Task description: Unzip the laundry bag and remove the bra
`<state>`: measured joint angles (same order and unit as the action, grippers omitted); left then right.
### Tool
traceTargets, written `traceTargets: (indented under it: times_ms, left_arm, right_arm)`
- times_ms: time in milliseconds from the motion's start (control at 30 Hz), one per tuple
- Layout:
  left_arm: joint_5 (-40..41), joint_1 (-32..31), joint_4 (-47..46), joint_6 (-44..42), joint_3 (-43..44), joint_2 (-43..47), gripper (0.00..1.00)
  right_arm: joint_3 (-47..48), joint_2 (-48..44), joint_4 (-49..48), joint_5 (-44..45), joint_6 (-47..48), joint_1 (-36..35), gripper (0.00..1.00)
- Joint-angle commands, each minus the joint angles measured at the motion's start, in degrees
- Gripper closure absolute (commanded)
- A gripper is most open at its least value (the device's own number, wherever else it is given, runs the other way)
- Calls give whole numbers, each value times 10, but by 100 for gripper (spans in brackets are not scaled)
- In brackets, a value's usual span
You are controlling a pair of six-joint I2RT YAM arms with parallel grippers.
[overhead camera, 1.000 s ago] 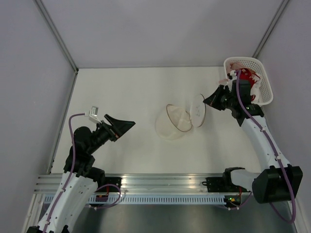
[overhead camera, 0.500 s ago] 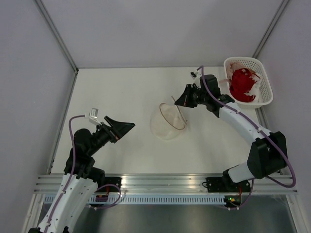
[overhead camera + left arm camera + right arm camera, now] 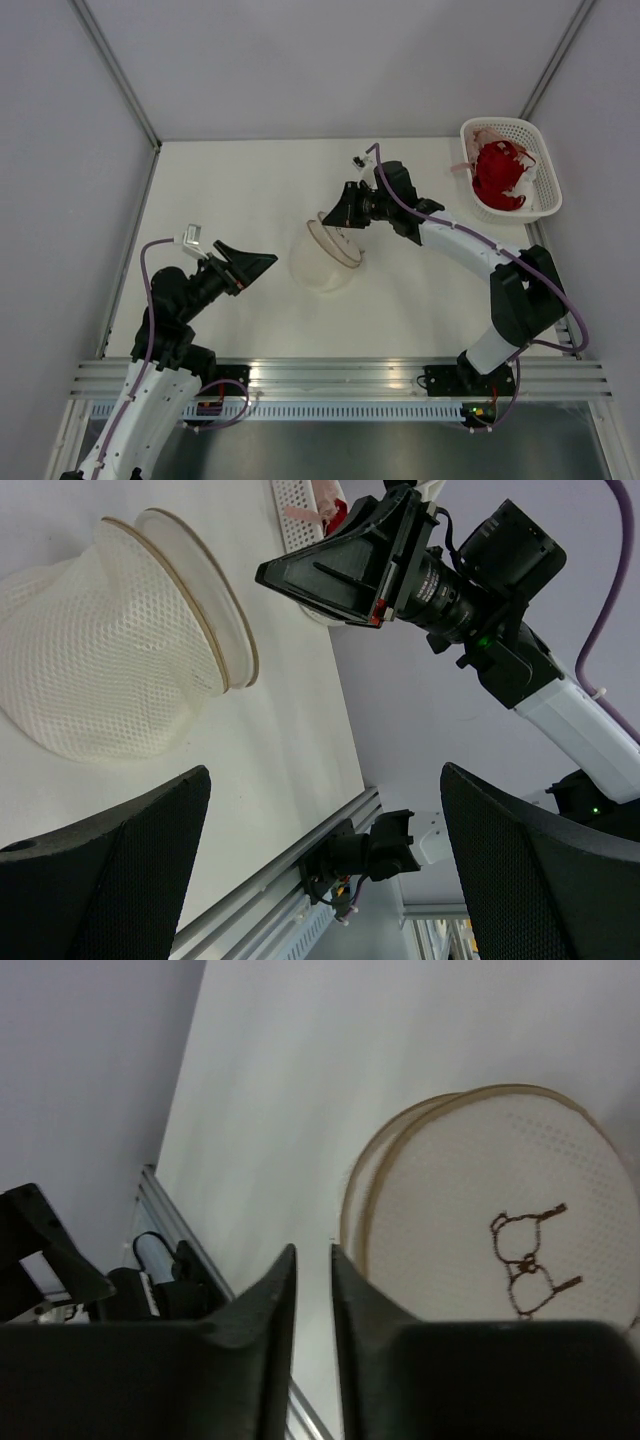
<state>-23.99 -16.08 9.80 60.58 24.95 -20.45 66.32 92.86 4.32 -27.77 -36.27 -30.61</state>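
The laundry bag (image 3: 322,262) is a whitish mesh pod lying on its side mid-table, its round flap (image 3: 510,1240) with the small bra drawing resting against the brownish zip rim. It also shows in the left wrist view (image 3: 100,680). My right gripper (image 3: 335,216) hovers at the bag's far rim, its fingers (image 3: 270,1300) nearly together with nothing visible between them; its midpoint (image 3: 313,1260) lies just beside the flap's edge. The red bra (image 3: 497,175) lies in the white lattice basket (image 3: 545,165). My left gripper (image 3: 255,263) is open and empty, left of the bag.
The basket stands in the far right corner against the wall. Grey walls enclose the white table (image 3: 230,190) on three sides. A metal rail (image 3: 330,375) with the arm bases runs along the near edge.
My right arm swung left from near the basket to the bag. The flap went from standing open to lying against the rim, and the bag slid left. The left arm stayed put.
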Motion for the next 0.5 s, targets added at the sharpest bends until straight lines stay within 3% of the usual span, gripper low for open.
traceTargets:
  times_ms: [0,133,300,467]
  left_arm:
    - [9,3,-1,11,-3,2,0]
    - [8,3,-2,12,-3,4,0]
    - [10,4,0,11,-3,9,0]
    - [15,3,0,14,-1,17,0]
  right_arm:
    - [21,10,-70,-55,-17,-13,65]
    - [24,17,-67,-69,-24,-15,49]
    - [13,15,-95,-111,-50,-13,46]
    - [-46,-1,-299,-200,-177,6,45]
